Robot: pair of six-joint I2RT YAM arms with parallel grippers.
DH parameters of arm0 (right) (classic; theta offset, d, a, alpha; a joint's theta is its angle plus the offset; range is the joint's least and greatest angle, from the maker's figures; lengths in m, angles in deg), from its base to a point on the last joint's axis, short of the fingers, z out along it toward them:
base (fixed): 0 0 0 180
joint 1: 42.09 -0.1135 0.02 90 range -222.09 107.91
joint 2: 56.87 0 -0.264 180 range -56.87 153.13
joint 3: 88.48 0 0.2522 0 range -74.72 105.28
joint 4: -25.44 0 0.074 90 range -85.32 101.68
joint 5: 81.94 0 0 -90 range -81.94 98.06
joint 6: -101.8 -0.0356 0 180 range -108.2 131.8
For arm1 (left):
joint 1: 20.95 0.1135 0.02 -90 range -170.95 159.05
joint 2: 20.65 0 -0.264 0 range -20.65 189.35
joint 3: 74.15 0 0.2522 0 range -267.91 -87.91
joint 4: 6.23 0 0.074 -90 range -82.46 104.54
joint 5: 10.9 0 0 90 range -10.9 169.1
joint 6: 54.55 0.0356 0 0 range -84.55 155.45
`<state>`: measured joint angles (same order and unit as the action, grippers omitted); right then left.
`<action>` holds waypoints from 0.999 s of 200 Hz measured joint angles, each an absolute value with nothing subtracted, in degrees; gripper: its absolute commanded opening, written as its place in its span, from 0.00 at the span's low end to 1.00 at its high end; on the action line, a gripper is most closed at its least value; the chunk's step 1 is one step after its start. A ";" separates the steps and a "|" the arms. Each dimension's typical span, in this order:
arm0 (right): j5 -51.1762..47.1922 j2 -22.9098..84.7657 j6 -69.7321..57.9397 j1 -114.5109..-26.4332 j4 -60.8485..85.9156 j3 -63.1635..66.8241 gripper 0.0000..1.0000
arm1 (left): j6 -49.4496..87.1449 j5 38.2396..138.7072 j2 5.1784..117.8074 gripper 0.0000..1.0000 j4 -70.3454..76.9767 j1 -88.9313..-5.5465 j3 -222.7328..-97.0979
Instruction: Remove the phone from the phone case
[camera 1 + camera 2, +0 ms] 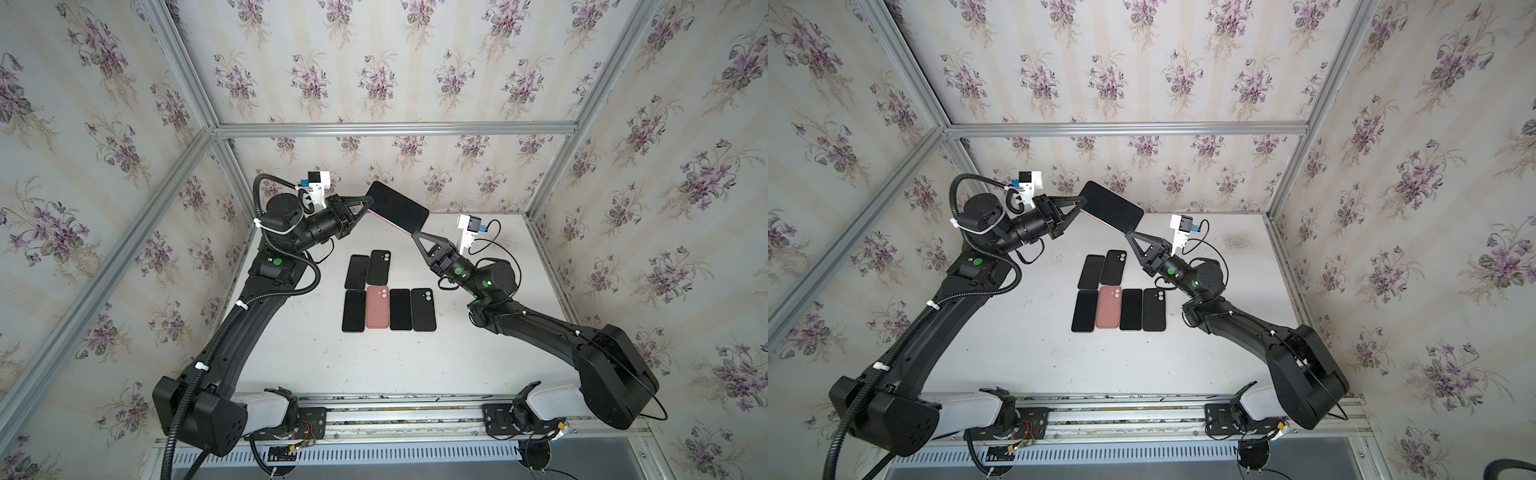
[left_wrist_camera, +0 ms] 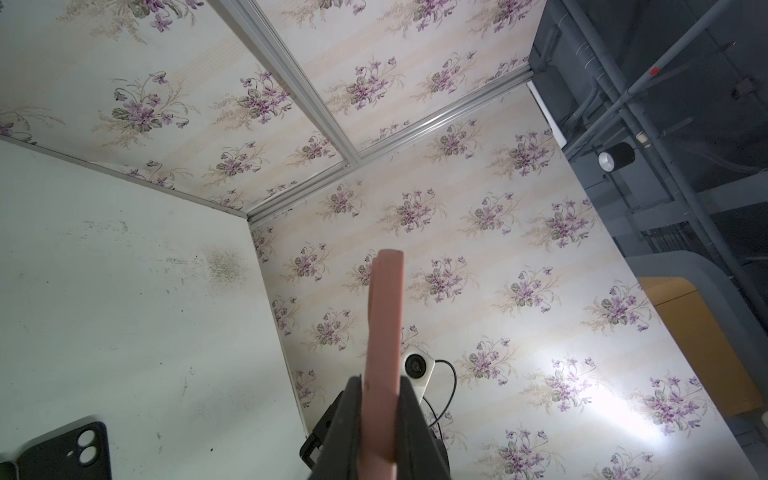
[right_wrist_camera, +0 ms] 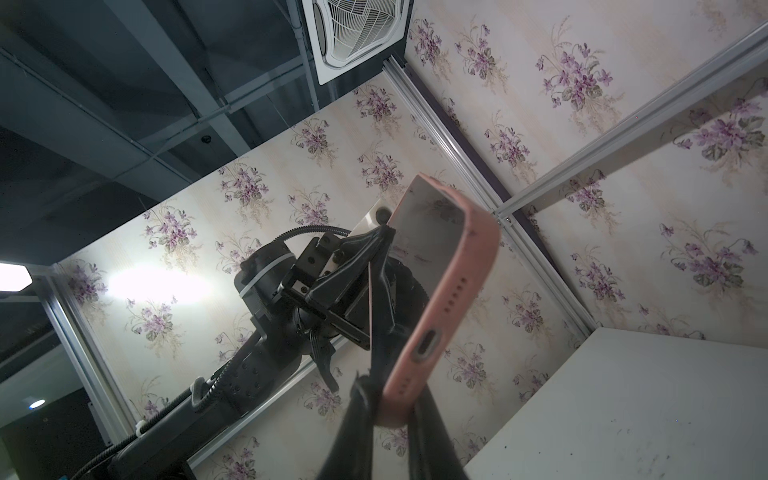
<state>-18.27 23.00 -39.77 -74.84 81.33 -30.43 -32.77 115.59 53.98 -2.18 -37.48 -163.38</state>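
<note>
A phone (image 1: 397, 208) (image 1: 1113, 210) with a dark screen sits in a pink phone case (image 2: 384, 332) (image 3: 453, 291) and is held tilted in the air above the back of the table. My left gripper (image 1: 368, 208) (image 1: 1081, 205) (image 2: 380, 386) is shut on one short end of the phone case. My right gripper (image 1: 413, 235) (image 1: 1128, 235) (image 3: 392, 399) is shut on the case's lower corner, beside the charging port. The screen (image 3: 428, 232) mirrors the wallpaper. In both top views only a thin pink rim shows under the screen.
On the white table (image 1: 291, 353) lie three bare phones (image 1: 356, 272) (image 1: 354, 311) (image 1: 400, 309), two black cases (image 1: 378, 267) (image 1: 423, 309) (image 2: 79, 449) and an empty pink case (image 1: 377, 306), in two rows under the arms. Floral walls with aluminium rails (image 1: 395, 129) enclose the cell.
</note>
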 measured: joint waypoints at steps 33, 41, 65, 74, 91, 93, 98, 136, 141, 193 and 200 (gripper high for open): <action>-19.84 21.71 -31.22 -73.60 75.52 -27.81 0.13 | -36.84 114.00 55.20 0.00 -3.97 -38.03 -163.94; -20.32 21.50 -29.21 -73.27 73.70 -26.93 0.13 | -37.78 113.41 55.58 0.00 -4.17 -38.18 -164.16; -22.27 19.92 -18.74 -73.01 63.95 -23.30 0.17 | -41.06 112.53 56.67 0.00 -4.13 -38.49 -165.43; -22.27 19.77 -14.37 -73.44 59.45 -22.17 0.17 | -41.76 114.39 56.82 0.00 -3.36 -39.45 -165.87; -21.15 19.31 -6.31 -73.05 50.73 -20.79 0.21 | -43.18 120.58 57.00 0.00 -1.33 -40.50 -166.35; -21.04 19.24 -5.45 -72.83 49.86 -20.70 0.21 | -43.26 120.88 57.02 0.00 -1.07 -40.50 -166.41; -20.63 19.07 -3.53 -72.33 48.06 -20.38 0.20 | -43.44 121.17 57.04 0.00 -0.72 -40.37 -166.59; -15.64 13.15 2.20 -68.44 43.58 -24.57 0.48 | -44.16 122.63 56.65 0.00 -0.50 -38.42 -167.05; -15.47 11.68 2.20 -68.00 43.67 -26.39 0.52 | -44.14 123.09 56.65 0.00 -0.23 -37.96 -167.51; -14.77 0.88 -1.78 -63.69 38.16 -32.75 0.71 | -40.79 125.69 57.89 0.00 0.68 -35.60 -173.10; -15.45 0.51 -3.75 -63.32 38.21 -32.42 0.72 | -40.05 126.11 57.96 0.00 1.01 -35.60 -172.91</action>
<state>-15.45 0.51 -3.75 -63.32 38.21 -32.42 -40.05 126.11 57.96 1.01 -35.60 -172.91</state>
